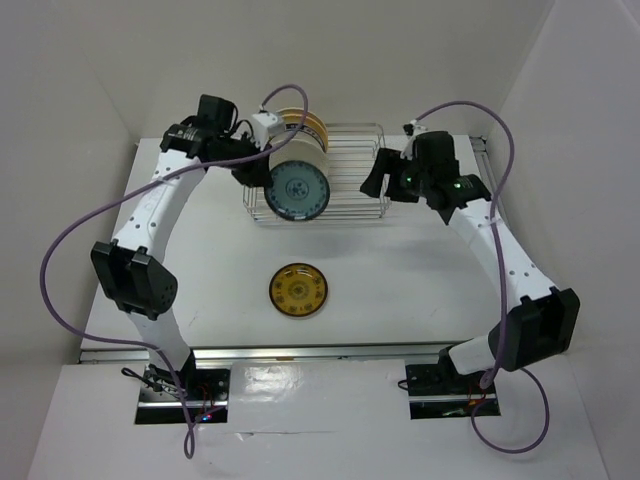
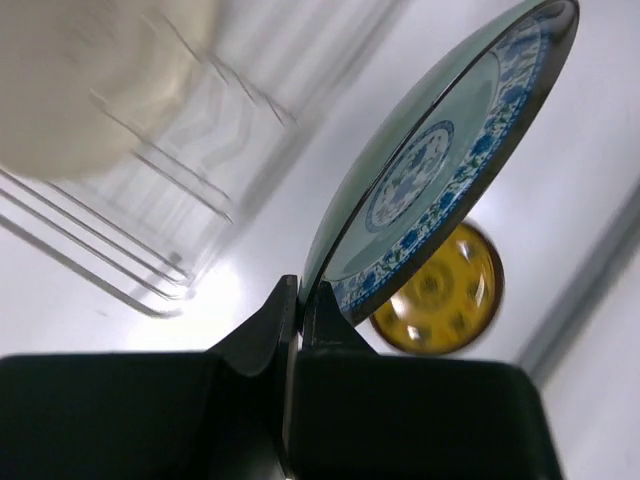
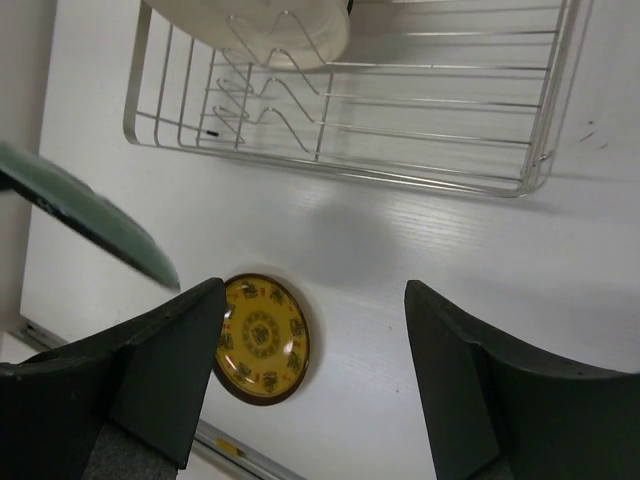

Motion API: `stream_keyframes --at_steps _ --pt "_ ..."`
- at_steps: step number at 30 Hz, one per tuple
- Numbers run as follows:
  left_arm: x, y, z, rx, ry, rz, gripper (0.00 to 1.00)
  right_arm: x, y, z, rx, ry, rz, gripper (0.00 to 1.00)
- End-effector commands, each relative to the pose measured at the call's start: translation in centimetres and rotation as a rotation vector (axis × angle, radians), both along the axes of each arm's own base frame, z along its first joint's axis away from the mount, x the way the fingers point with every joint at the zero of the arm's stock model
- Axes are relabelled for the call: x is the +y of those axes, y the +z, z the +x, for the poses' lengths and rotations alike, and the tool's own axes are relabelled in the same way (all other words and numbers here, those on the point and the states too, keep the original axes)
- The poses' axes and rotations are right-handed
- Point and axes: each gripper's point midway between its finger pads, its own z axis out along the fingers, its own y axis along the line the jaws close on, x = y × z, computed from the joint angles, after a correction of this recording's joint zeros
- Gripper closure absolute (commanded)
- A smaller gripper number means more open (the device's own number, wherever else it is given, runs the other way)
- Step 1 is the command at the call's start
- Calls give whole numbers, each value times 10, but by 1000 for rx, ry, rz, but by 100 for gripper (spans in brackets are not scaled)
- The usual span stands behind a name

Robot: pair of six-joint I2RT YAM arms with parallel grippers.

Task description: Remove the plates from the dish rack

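Left gripper (image 2: pixel 298 305) clamps blue-patterned plate (image 2: pixel 430 170) at its rim, plain only in wrist view; right gripper (image 3: pixel 315 330) stands wide, empty

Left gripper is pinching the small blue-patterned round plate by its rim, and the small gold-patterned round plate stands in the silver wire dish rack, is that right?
No. The small gold-patterned round plate lies flat on the white table in front of the silver wire dish rack, as the top view shows. The left gripper does pinch the small blue-patterned round plate by its rim.
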Motion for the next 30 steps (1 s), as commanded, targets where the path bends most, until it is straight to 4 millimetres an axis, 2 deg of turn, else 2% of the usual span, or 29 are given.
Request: stream_keyframes --at_steps 1,2,4,11,12,13,16,21,23,25,28,30 --pt "5 -37 -79 207 -219 83 100 -10 21 -3 -31 -42 46 20" --pt "10 -60 -93 266 -255 109 100 -9 26 -6 -41 -34 55 20" --pt "8 -96 -113 342 -280 165 100 -8 21 -9 -29 -23 59 20" --pt "-9 -157 -149 466 -339 247 100 -5 11 -20 7 3 67 22" --pt "-9 -162 -145 450 -338 271 100 -6 3 -22 23 3 63 22" --pt "-13 -169 -145 468 -341 275 100 -6 6 -23 10 3 66 22" --pt "-14 -184 -138 500 -326 295 100 -3 1 -32 21 26 90 22" --pt "-14 -193 -118 504 -266 342 100 -2 -8 -37 38 34 92 22" --pt "-18 -192 -114 486 -272 349 100 -3 -8 -39 37 35 92 22" --pt "-14 -194 -107 464 -244 379 100 -3 -6 -38 26 35 95 22" --pt "-9 -199 -105 470 -225 410 100 2 -3 -39 22 61 114 22" --pt "-9 -197 -108 484 -239 432 95 3 -6 -39 27 75 110 22"
